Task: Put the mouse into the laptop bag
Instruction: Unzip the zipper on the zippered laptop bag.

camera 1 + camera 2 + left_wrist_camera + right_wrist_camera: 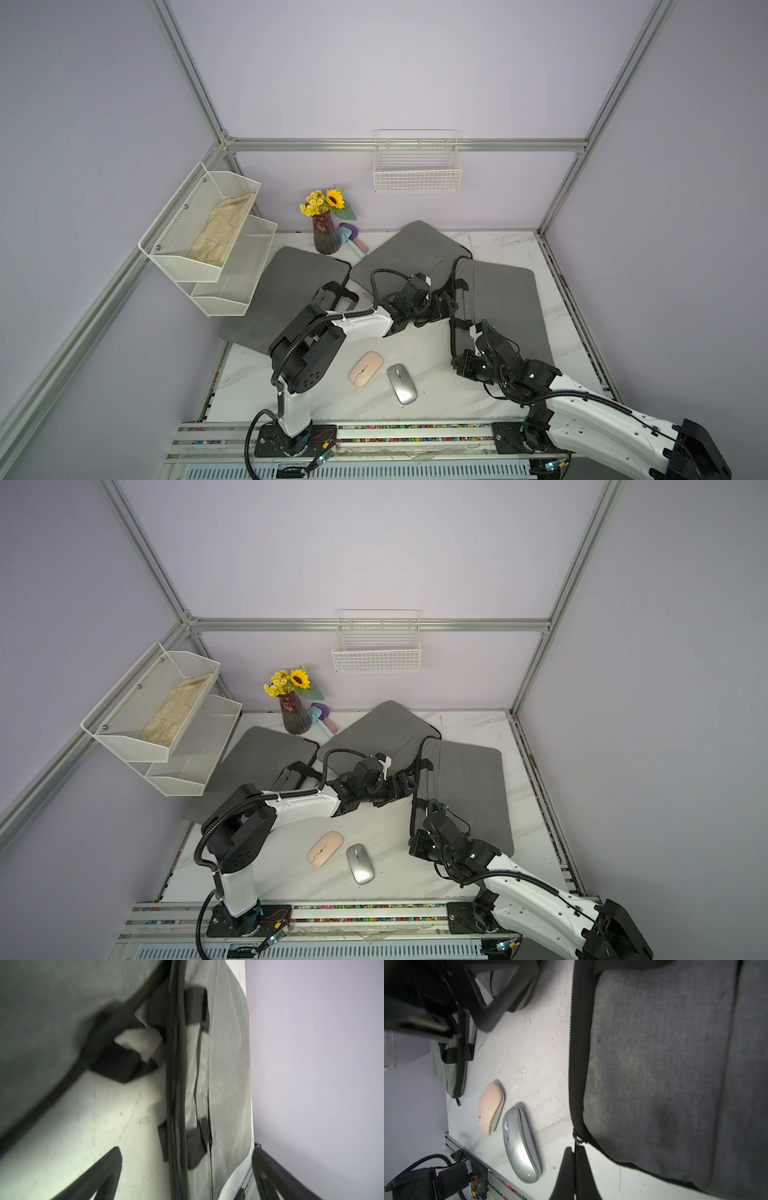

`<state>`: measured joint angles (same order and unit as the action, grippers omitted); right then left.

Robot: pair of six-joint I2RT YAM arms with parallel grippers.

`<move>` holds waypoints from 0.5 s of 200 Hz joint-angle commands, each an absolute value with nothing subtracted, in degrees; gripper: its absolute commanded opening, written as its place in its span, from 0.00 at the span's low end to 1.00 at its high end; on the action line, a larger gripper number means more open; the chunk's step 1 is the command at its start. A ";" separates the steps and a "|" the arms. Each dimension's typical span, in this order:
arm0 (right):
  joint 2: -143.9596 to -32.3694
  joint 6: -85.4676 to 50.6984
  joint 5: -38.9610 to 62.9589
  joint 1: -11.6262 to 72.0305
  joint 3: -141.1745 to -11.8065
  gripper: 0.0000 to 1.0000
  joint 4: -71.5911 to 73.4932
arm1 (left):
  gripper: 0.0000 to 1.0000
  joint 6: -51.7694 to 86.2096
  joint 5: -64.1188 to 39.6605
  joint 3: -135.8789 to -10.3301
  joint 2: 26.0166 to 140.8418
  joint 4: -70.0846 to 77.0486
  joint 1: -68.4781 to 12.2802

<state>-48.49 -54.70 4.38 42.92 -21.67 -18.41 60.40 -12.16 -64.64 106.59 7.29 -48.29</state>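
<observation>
Two mice lie side by side on the marble table near its front: a pink mouse [365,368] [490,1108] and a silver mouse [402,383] [520,1145]. The grey laptop bag [507,307] [664,1064] lies flat at the right, its black zipper edge facing the mice. My right gripper [575,1150] [457,359] is shut on the bag's zipper pull [576,1139] at the near corner. My left gripper [187,1157] [442,308] stands open over the bag's zipper edge near its black handle strap [195,1004], holding nothing.
Two more grey laptop bags lie at the left [291,286] and at the back middle [411,253]. A vase of flowers [326,232] and a pastel toy [353,243] stand at the back. A white wire rack [208,241] hangs left, a wire basket [417,166] on the wall.
</observation>
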 commanded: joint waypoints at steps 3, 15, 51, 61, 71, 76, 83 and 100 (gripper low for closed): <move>-46.32 -53.87 7.36 43.24 -21.18 0.00 -12.04 | 0.90 62.70 -10.17 -60.14 105.84 13.62 -51.50; -45.20 -53.88 7.68 43.24 -20.94 0.00 -11.83 | 0.85 63.98 -11.89 -59.90 107.80 15.04 -52.07; -44.50 -54.45 8.25 43.23 -19.76 0.00 -11.00 | 0.56 66.53 -12.13 -57.66 109.43 18.53 -53.31; -44.95 -54.56 8.59 43.24 -19.43 0.00 -10.45 | 0.45 66.60 -10.69 -56.69 108.61 18.14 -53.37; -45.42 -54.49 8.70 43.24 -19.35 0.00 -10.32 | 0.29 66.62 -10.13 -56.19 107.94 17.80 -53.35; -45.63 -54.51 8.71 43.24 -19.34 0.00 -10.29 | 0.23 66.47 -10.00 -56.16 107.83 17.71 -53.22; -45.82 -54.49 8.95 43.24 -19.13 0.00 -10.27 | 0.16 66.37 -10.02 -56.37 107.76 17.47 -53.35; -46.61 -54.32 10.68 43.24 -18.51 0.00 -9.46 | 0.04 65.56 -9.47 -57.98 108.58 17.00 -53.09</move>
